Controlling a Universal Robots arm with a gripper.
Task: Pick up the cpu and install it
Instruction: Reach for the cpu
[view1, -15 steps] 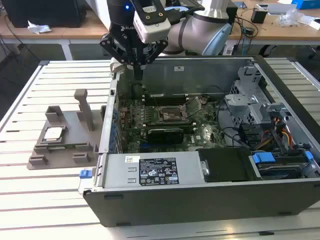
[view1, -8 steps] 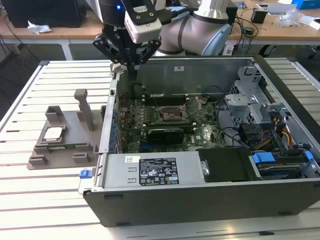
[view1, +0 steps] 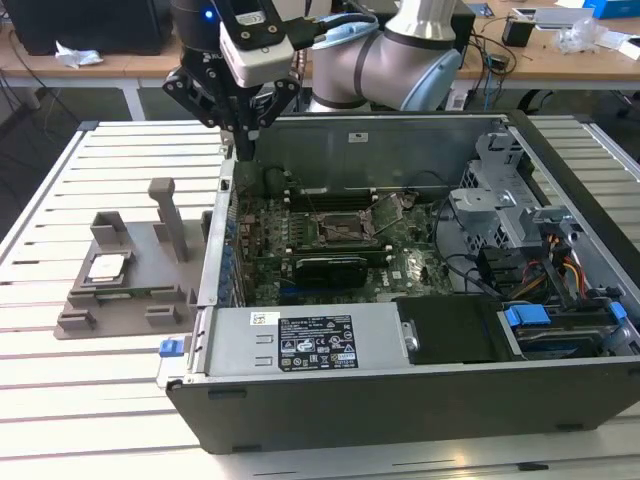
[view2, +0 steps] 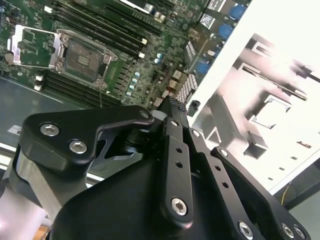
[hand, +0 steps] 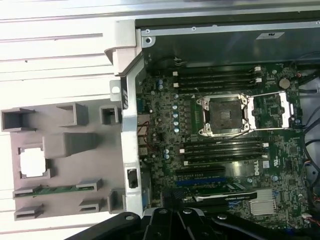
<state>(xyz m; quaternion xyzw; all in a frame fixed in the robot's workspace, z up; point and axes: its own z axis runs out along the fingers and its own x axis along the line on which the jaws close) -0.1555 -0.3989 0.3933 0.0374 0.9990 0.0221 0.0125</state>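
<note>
**Jaws closed and empty, cpu apart in its holder**

I hang over the open computer case (view1: 400, 135), above its wall on the exterior view's left. My gripper (view1: 243, 150) has its jaws pressed together, with nothing held between them. The cpu (view1: 107, 267) lies flat in a recess of the grey holder (view1: 130, 312) on the slatted table (view1: 100, 400). It is outside the case, lower than my jaws and well apart from them, toward the exterior view's left. On the motherboard, the socket (view1: 345, 228) has its frame swung open.

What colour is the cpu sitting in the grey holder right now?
Silvery-grey, a pale metal top; the cpu shows best in the exterior view.
</note>
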